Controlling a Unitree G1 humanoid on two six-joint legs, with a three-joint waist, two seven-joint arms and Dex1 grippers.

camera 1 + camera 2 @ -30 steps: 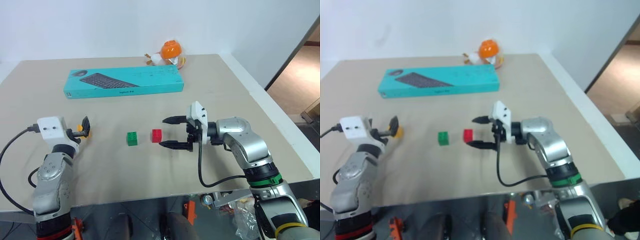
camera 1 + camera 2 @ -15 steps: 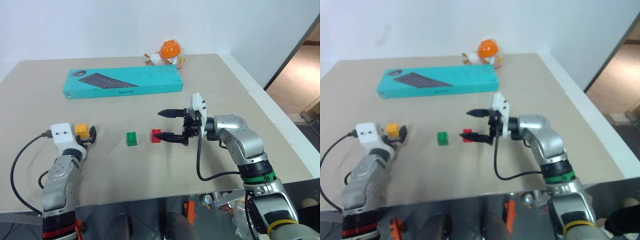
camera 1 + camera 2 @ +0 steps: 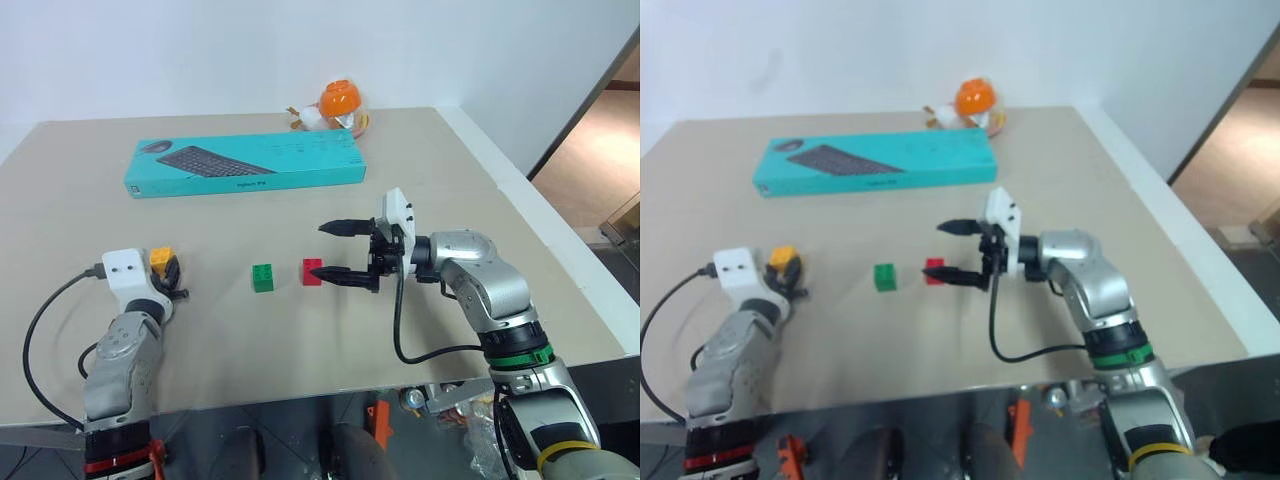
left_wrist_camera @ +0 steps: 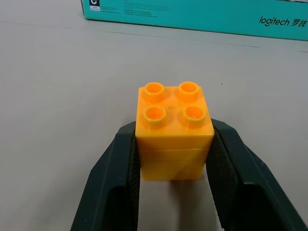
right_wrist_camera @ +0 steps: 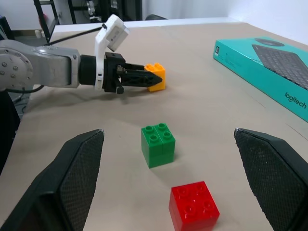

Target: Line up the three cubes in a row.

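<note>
the left gripper sits low at the near left of the table, its two black fingers pressed against opposite sides of the yellow-orange cube, pinching it. the cube stands upright, studs up, and looks to rest on the tabletop between the pads. from the head views this cube is at the far left of the three, just past the white wrist block of the left arm.

a little farther in and toward the middle of the table, the green cube and the red cube sit side by side with a small gap, both studs up and free of any grip. the green one is well apart from the yellow-orange one, the red one on the green's right.

the right gripper points leftward toward the red cube, its fingers spread wide and holding nothing. the nearer fingertip is in the air well above the table, only overlapping the red cube in the head views; it does not touch it. the other finger is raised, farther back.

beyond the cubes, a long teal keyboard box lies flat across the far part of the table. behind its right end, near the far edge, is a round orange toy.
</note>
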